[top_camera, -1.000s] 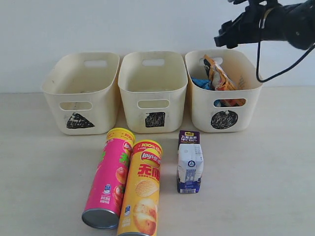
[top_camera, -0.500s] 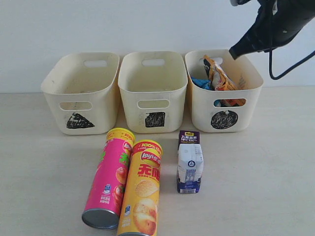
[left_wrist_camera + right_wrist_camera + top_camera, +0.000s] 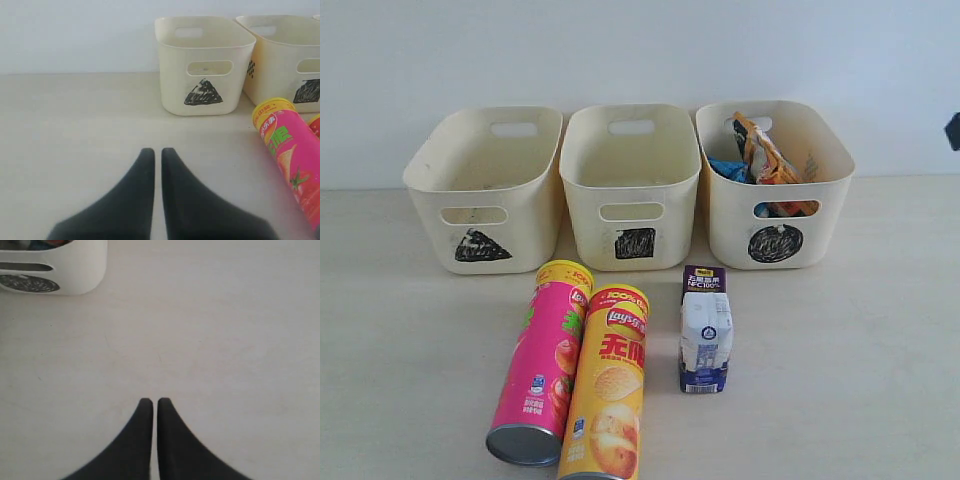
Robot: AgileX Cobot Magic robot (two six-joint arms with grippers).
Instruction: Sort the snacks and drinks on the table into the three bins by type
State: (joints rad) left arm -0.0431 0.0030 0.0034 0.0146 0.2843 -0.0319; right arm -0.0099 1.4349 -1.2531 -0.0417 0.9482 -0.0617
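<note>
Three cream bins stand in a row: triangle bin (image 3: 485,185), square bin (image 3: 632,185), circle bin (image 3: 775,180). The orange-tan bag (image 3: 765,150) and the blue bag (image 3: 728,168) lie inside the circle bin. In front, the pink tube (image 3: 540,360) and the yellow tube (image 3: 608,395) lie side by side, and the small white carton (image 3: 705,328) stands upright to their right. My left gripper (image 3: 155,152) is shut and empty over bare table, left of the triangle bin (image 3: 202,62) and the pink tube (image 3: 290,150). Shut and empty too, my right gripper (image 3: 152,402) hovers over bare table, away from the circle bin (image 3: 55,267).
A plain white wall runs behind the bins. A small dark piece of the right arm (image 3: 953,131) shows at the exterior view's right edge. The table (image 3: 860,350) is a pale beige surface.
The right arm has pulled away from above the circle bin toward the right and has almost left the exterior view. The bins, tubes and carton have not moved.
</note>
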